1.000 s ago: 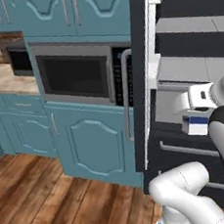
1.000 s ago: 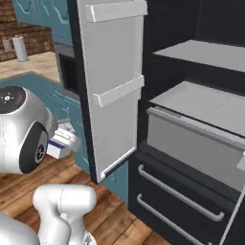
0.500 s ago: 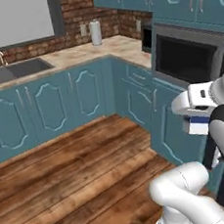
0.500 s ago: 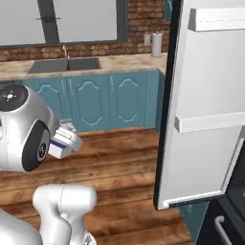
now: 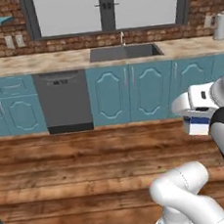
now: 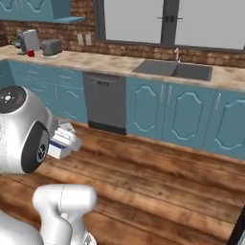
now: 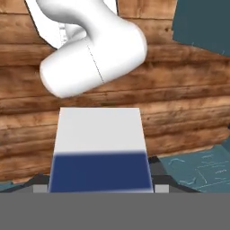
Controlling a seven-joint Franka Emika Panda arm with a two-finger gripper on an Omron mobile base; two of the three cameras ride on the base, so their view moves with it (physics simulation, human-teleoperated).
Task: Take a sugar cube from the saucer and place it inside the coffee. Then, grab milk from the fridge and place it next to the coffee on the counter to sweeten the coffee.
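At about three o'clock in the left base view, the milk carton point(image 5: 200, 124) sits tucked against the white arm, white with a blue band. Behind it runs the counter point(image 5: 49, 61) with a sink point(image 5: 125, 52) near twelve o'clock.

Over at nine o'clock in the right base view, the milk carton point(image 6: 62, 142) pokes out beside the arm's big round joint. Far back at ten o'clock stands the tiny red coffee point(image 6: 31, 53) on the counter point(image 6: 91, 61), well apart from the milk.

Down at six o'clock in the hand view, the gripper point(image 7: 99, 186) is clamped on the milk carton point(image 7: 99, 148), one finger on each side. I think the carton is light and a bit soft, so it could squash. Holding its flat sides near the middle looks best.
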